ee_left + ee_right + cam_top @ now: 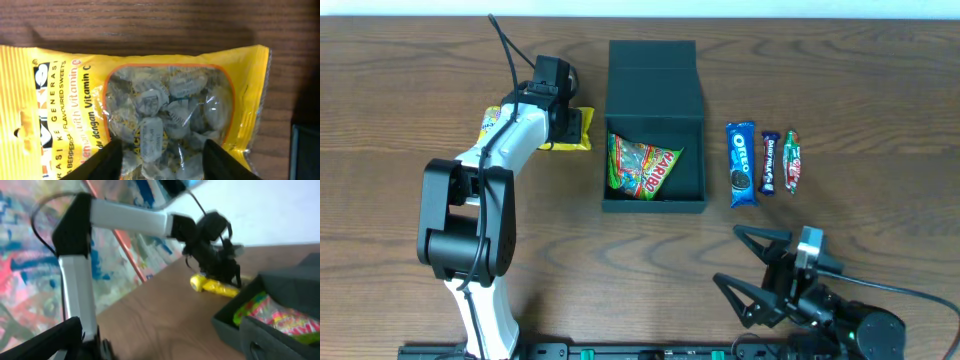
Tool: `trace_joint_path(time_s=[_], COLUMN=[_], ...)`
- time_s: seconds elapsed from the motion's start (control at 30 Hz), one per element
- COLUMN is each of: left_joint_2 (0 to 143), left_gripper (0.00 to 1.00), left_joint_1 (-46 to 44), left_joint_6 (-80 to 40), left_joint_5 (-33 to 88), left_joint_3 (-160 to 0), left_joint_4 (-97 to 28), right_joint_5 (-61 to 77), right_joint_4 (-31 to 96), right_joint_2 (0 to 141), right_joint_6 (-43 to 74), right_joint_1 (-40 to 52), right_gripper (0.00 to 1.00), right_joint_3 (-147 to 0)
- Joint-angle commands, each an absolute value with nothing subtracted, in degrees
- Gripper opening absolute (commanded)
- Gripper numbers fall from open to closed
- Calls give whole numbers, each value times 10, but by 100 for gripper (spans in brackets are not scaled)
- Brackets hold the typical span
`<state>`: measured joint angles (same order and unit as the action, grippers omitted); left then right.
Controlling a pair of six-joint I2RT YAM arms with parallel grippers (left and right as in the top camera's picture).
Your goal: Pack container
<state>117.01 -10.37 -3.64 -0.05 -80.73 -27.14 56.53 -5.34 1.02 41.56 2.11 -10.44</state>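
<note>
The dark teal container [655, 85] stands open at the table's middle, lid flap folded back, with a Haribo bag [642, 166] inside; it also shows in the right wrist view [260, 287]. A yellow sweets packet [575, 128] lies left of it, filling the left wrist view [150, 105]. My left gripper [162, 162] is open, its two fingers spread over the packet's clear window. My right gripper [745, 275] is open and empty near the front edge, right of centre. An Oreo packet [741, 163] and two small bars [780, 162] lie right of the container.
The left arm [470, 210] stretches from the front left toward the yellow packet. The right arm's base [840, 320] sits at the front right. The bare wooden table [400, 100] surrounds everything.
</note>
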Motion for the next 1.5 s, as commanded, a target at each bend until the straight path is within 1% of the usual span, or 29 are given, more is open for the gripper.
trace_joint_path(time_s=[0.0,0.07,0.1,0.13,0.2,0.33,0.4,0.47,0.53,0.6,0.7,0.87,1.03,1.27,1.33,1.4,1.47], left_joint_2=[1189,1189,1189,1189,1188,1175,1162,1144,1115,1089,1034,975,945,927,927,927,927], left_gripper=[33,19,12,6,6,6,6,6,6,6,6,6,6,6,6,6,10], left_joint_1=[-104,-104,-104,-104,-104,-104,-104,-104,-105,-105,-109,-118,-132,-157,-158,-157,-157], left_joint_6=[-55,-65,-65,-69,-79,-104,-104,-110,-123,-130,-132,-149,-149,-148,-148,-148,-148], left_joint_5=[-11,-11,-10,-10,-10,-10,-10,-10,-10,-10,-10,-4,-4,-6,-6,-6,-6], left_joint_3=[-816,-816,-816,-816,-817,-828,-843,-860,-872,-876,-876,-876,-876,-876,-876,-876,-876], left_joint_4=[-276,-279,-281,-286,-296,-325,-348,-370,-384,-389,-392,-392,-392,-390,-392,-393,-394], right_joint_5=[522,459,432,413,384,383,379,359,325,283,188,117,93,88,81,72,69], right_joint_4=[-78,-46,-35,-32,-35,-15,34,103,187,250,343,373,370,347,340,337,335], right_joint_2=[9,17,27,44,117,288,387,485,591,668,803,948,1016,1064,1070,1070,1070], right_joint_6=[447,450,452,452,448,376,313,253,190,154,118,121,130,126,126,126,126], right_joint_1=[18,16,14,10,-1,-20,-22,-22,-21,-16,9,39,42,62,70,73,74], right_gripper=[98,92,87,84,81,86,78,77,73,71,69,67,66,64,59,50,44], right_joint_3=[-107,-107,-107,-107,-125,-202,-264,-337,-423,-488,-594,-649,-651,-650,-650,-650,-651])
